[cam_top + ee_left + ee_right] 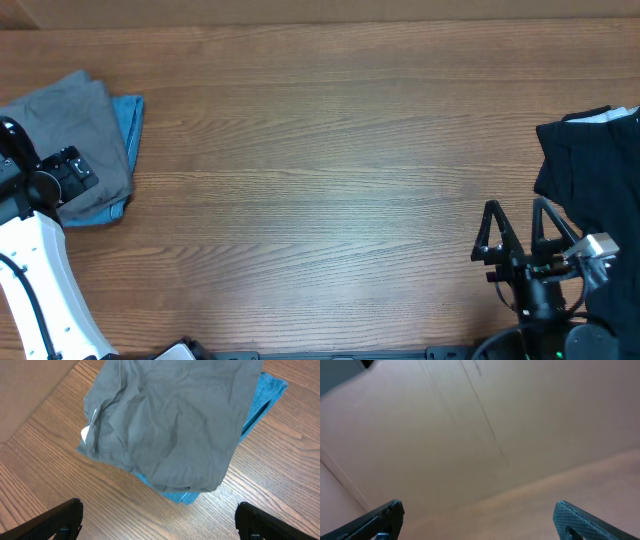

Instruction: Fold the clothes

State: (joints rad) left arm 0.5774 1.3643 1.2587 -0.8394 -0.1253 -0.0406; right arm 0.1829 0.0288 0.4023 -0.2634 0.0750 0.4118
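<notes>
Risk at this stage is lying mainly on the left, where the left gripper is hovering with its fingers spread wide and holding nothing, high above the folded grey cotton garment. That garment is resting on a folded blue cloth at the left edge of the brown wood-grain table. A low sweep would probably be catching the loose wrinkled top layer and pulling the fold open or sliding the stack. In the overhead view, the grey garment's long axis is running roughly from the near table edge to the far one, leaning slightly, with the blue margin showing along its right and near sides. The right gripper, likewise parted and empty, is pointing away from the crumpled black fabric pile at the right edge. A shallow pinch there is likely to be gathering several layers.
</notes>
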